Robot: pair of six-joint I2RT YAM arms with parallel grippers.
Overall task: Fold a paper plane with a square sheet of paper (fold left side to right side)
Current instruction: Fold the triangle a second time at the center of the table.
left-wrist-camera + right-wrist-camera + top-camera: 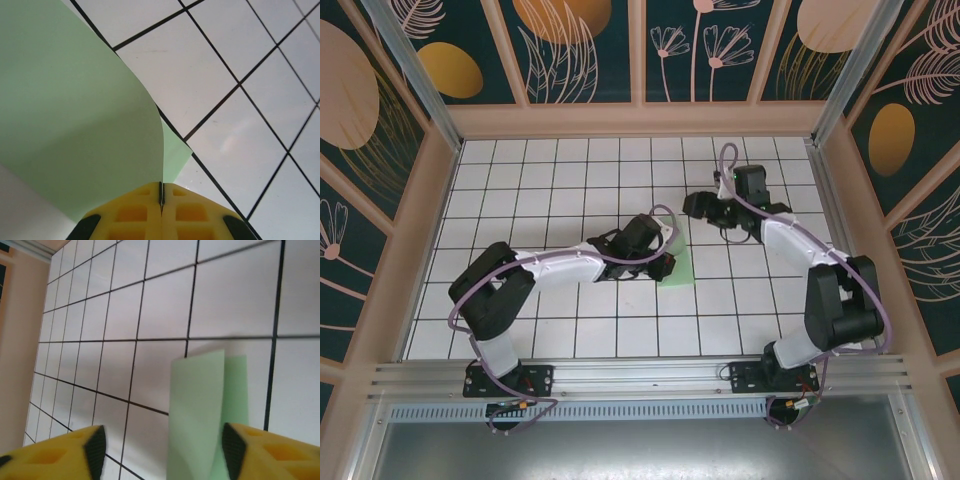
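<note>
The white tiled table (520,330) is the biggest thing here. The left arm (560,268) reaches to the middle of the table. The right arm (800,245) bends over the table's far right part. The square sheet of paper (75,100) sits near the middle of the table, with one side lifted and curling over. The left gripper (161,194) is closed tight, pinching that lifted edge. The right gripper (162,442) has its jaws apart and holds nothing. The paper looks very light, thin and floppy, so it could bend or slide easily. A pinch right at an edge or corner should work best.
</note>
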